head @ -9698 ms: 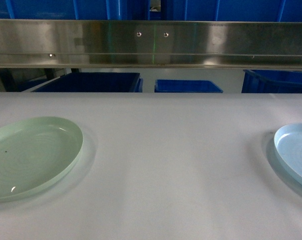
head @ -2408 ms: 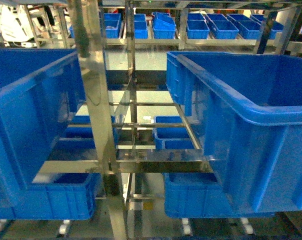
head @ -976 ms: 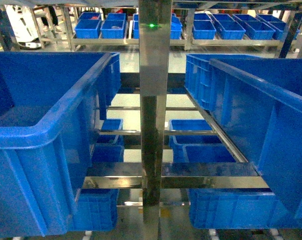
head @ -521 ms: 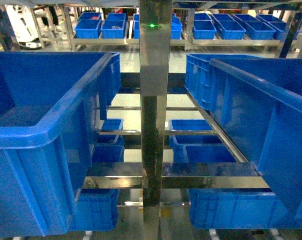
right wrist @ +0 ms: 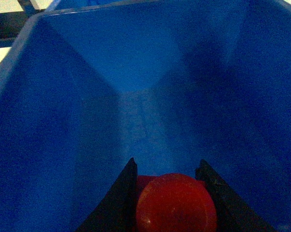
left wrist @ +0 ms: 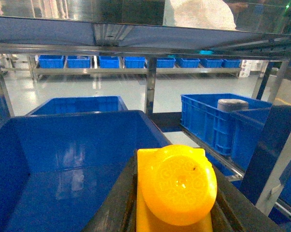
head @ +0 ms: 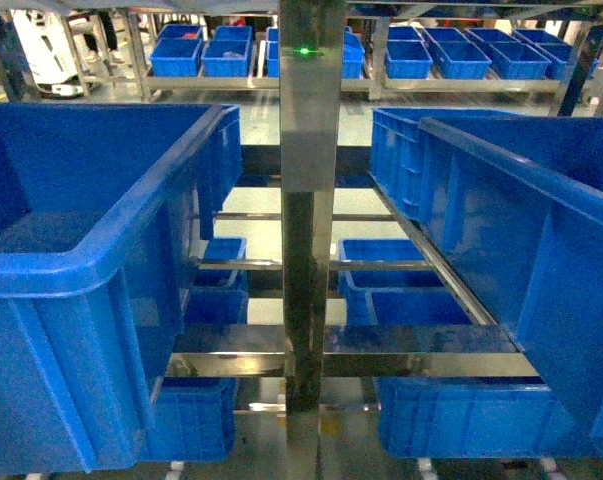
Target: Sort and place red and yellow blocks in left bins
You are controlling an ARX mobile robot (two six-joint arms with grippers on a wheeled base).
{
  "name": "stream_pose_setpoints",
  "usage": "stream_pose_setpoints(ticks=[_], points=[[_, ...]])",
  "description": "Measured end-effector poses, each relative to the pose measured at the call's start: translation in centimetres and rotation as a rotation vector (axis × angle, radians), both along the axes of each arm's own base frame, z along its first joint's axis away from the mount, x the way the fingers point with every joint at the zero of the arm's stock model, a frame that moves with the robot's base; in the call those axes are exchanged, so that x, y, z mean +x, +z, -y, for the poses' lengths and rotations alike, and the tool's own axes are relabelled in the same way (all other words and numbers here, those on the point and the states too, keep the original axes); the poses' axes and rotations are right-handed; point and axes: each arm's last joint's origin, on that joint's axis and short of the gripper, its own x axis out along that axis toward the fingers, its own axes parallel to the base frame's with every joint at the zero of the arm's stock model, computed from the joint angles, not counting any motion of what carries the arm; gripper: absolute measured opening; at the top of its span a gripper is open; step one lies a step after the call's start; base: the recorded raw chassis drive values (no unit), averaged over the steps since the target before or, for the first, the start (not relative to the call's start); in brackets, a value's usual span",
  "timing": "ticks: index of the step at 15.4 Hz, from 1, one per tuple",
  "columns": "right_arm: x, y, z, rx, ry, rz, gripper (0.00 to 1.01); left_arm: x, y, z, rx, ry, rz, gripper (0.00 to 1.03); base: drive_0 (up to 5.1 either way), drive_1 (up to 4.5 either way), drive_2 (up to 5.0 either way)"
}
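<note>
1. I had the yellow block (left wrist: pixel 176 186) clamped in my left hand (left wrist: pixel 176 212), held over the left bin (left wrist: pixel 63 159), ready for dropping.
2. My right hand (right wrist: pixel 169 203) gripped a red block (right wrist: pixel 176 203) inside a blue crate (right wrist: pixel 135 96).

Left gripper (left wrist: pixel 176 212), clamped around a studded block (left wrist: pixel 176 191), above the near right corner of a bin (left wrist: pixel 63 159); more bins (left wrist: pixel 217 121) ahead and right. Right gripper (right wrist: pixel 167 198), gripping a round-topped block (right wrist: pixel 176 205), inside another bin (right wrist: pixel 73 121), walls left, right, ahead.
</note>
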Motion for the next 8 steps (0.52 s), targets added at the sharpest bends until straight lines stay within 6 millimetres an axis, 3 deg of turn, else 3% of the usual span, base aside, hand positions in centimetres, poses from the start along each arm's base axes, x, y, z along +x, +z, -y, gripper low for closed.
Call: stream_pose_setpoints(ticks=[3,8], points=[[1.7,-2.4,1.3,0.002,-0.037,-0.045,0.29,0.0,0.0,0.0,0.0,0.0,0.0,0.27,0.0,0.0,0.0],[2.0,-5.8,1.5,0.002,-0.024,-0.115,0.29,0.0,0.0,0.0,0.0,0.0,0.0,0.27,0.0,0.0,0.0]])
